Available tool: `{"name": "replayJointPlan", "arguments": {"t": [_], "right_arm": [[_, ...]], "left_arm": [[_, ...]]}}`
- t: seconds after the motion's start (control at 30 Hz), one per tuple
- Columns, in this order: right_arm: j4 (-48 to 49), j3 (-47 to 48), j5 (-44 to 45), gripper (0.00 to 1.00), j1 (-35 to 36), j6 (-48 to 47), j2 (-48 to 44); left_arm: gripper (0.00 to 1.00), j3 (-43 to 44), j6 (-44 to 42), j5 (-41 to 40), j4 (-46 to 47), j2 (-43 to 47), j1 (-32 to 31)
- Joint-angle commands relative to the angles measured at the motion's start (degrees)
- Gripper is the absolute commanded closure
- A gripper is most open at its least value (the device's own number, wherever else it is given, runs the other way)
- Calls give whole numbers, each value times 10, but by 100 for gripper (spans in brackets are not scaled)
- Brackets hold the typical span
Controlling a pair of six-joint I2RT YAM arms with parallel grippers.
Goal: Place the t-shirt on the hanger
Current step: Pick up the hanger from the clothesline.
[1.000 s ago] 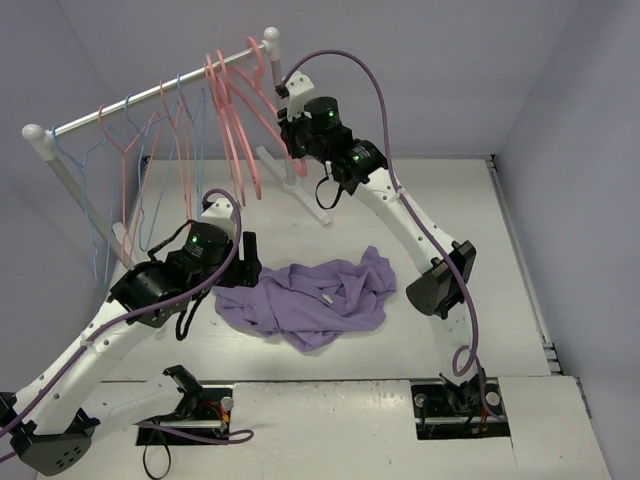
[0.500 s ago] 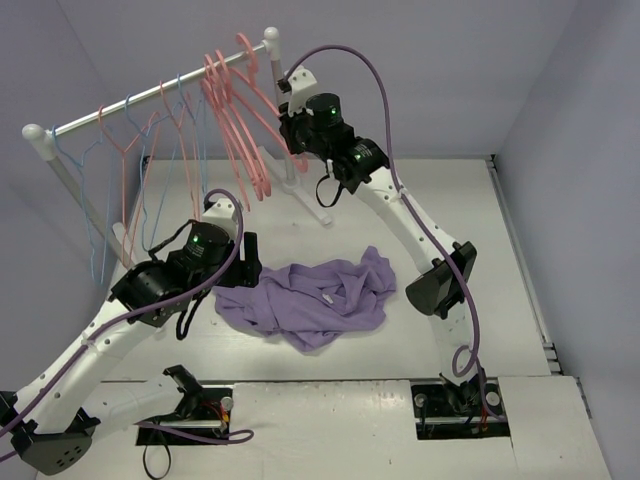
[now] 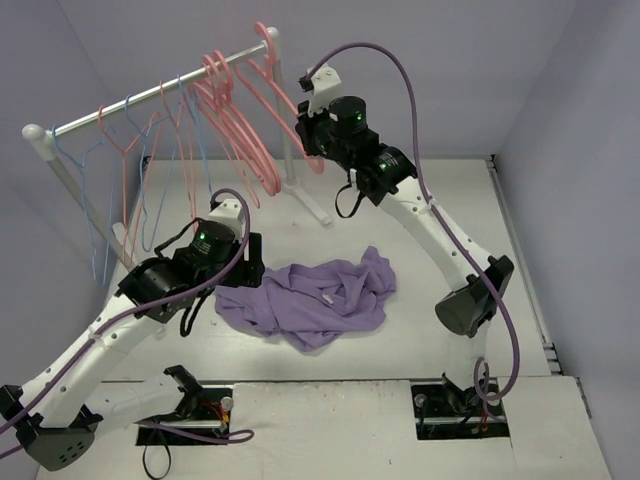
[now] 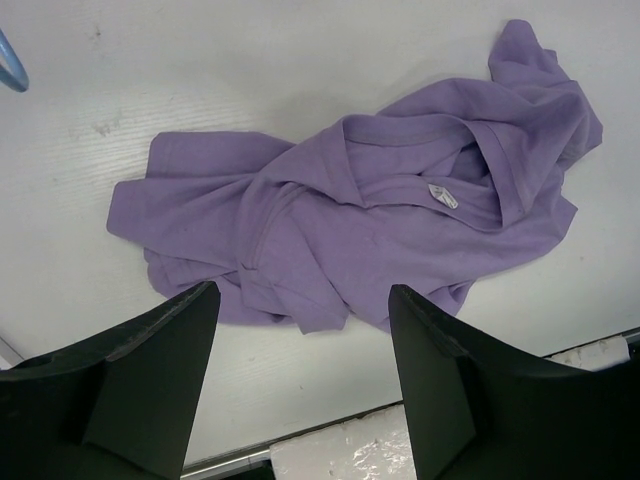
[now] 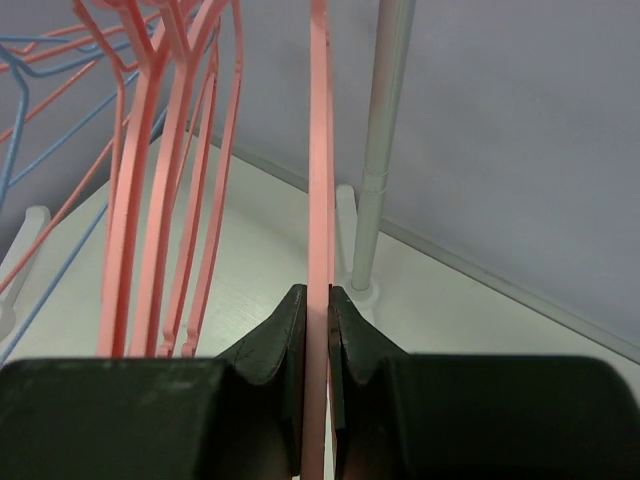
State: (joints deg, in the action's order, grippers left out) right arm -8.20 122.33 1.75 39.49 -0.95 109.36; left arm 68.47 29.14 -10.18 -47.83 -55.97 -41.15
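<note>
The purple t-shirt (image 3: 315,298) lies crumpled on the table, its white neck label facing up (image 4: 370,220). My left gripper (image 3: 250,262) hovers open just left of it, and in the left wrist view its fingers (image 4: 300,300) frame the shirt's near edge with nothing between them. My right gripper (image 3: 303,130) is up at the rail's right end, shut on a bar of a thick salmon-pink hanger (image 3: 285,100). In the right wrist view that hanger (image 5: 318,150) runs straight up from between the closed jaws of the right gripper (image 5: 317,297). Its hook sits near the rail's tip.
A white rail (image 3: 120,108) carries several more thick pink hangers (image 3: 232,130) (image 5: 150,200), thin pink wire ones (image 3: 130,170) and blue wire ones (image 3: 100,225). The rack's right post (image 3: 290,160) (image 5: 380,130) stands just behind the held hanger. Walls close off the left and back.
The right arm has swung right and up with the hanger, dragging it toward the rail's end and away from the other pink hangers. The left arm has hardly moved.
</note>
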Motion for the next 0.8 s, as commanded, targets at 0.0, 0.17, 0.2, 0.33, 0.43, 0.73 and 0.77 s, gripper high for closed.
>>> {"name": "replayJointPlan", "arguments": {"t": [0.0, 0.17, 0.2, 0.33, 0.43, 0.73, 0.77], "right_arm": [[74, -37, 13, 100, 7, -3, -77], [76, -149, 19, 100, 14, 3, -158], [76, -184, 23, 100, 15, 6, -171], [76, -318, 35, 100, 16, 10, -275], [76, -407, 58, 100, 16, 10, -343], [56, -643, 84, 100, 15, 78, -536], [51, -656, 84, 100, 14, 85, -547]], "left_arm": [[36, 21, -6, 10, 13, -12, 0], [36, 24, 8, 35, 15, -31, -1], [36, 24, 15, 37, 16, -36, -2], [36, 25, 62, 39, 19, -64, -11], [36, 26, 88, 30, 18, -92, -25], [39, 38, 195, -75, 17, -198, -61], [40, 41, 197, -98, 17, -208, -61]]}}
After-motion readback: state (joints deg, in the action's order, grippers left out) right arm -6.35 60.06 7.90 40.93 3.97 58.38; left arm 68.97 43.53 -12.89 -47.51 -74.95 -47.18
